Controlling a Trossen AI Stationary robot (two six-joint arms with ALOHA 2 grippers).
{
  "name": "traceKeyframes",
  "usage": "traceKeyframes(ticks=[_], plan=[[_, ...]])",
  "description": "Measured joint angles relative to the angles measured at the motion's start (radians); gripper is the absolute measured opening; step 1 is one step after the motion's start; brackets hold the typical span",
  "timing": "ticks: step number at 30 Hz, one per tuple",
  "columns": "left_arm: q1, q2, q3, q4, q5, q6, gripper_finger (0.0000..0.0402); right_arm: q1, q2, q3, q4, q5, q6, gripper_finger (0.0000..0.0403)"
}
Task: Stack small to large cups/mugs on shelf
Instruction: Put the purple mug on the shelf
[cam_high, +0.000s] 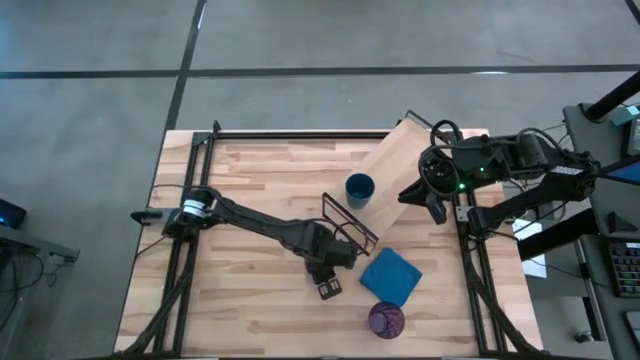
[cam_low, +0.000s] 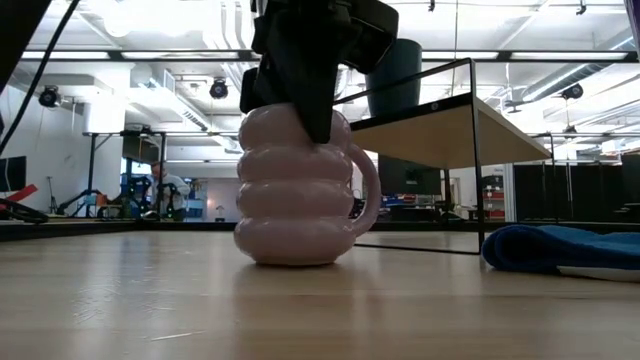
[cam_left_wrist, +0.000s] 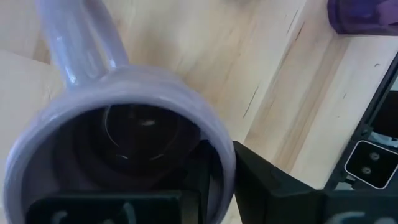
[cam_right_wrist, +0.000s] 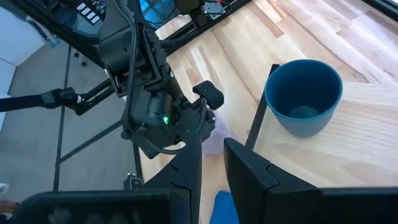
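The pale lavender ribbed mug (cam_low: 298, 195) stands upright on its base on the tabletop, its handle (cam_low: 370, 195) to one side. My left gripper (cam_low: 305, 95) comes down on it from above and is shut on its rim; in the high view the gripper (cam_high: 328, 268) hides the mug. The small dark blue cup (cam_high: 360, 188) stands on the light-wood shelf plank (cam_high: 395, 165). The purple tumbler (cam_high: 386, 320) stands near the table's near edge. My right gripper (cam_high: 425, 198) hovers nearly closed beside the shelf, right of the blue cup (cam_right_wrist: 303, 96). My left gripper (cam_left_wrist: 221, 177) holds the lavender mug by its rim wall (cam_left_wrist: 217, 146), on the side away from the handle (cam_left_wrist: 78, 37). One finger (cam_left_wrist: 193, 183) is inside the mug and the other (cam_left_wrist: 273, 183) is outside. The fingers point down from above. The mug stands upright with its base (cam_low: 295, 258) on the table.
A flat blue cloth (cam_high: 390, 275) lies between the left gripper and the tumbler. The shelf's black wire frame (cam_high: 350, 225) stands just beyond the left gripper. Black rails (cam_high: 480, 290) run along the table's sides. A person (cam_low: 160, 190) shows far off in the room.
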Motion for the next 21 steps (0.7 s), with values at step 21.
traceKeyframes(ticks=[21], plan=[[0.006,0.0,0.002,0.0,0.005,0.036,0.0069,0.0,0.0,0.0,0.0,0.0,0.0,0.0063]])
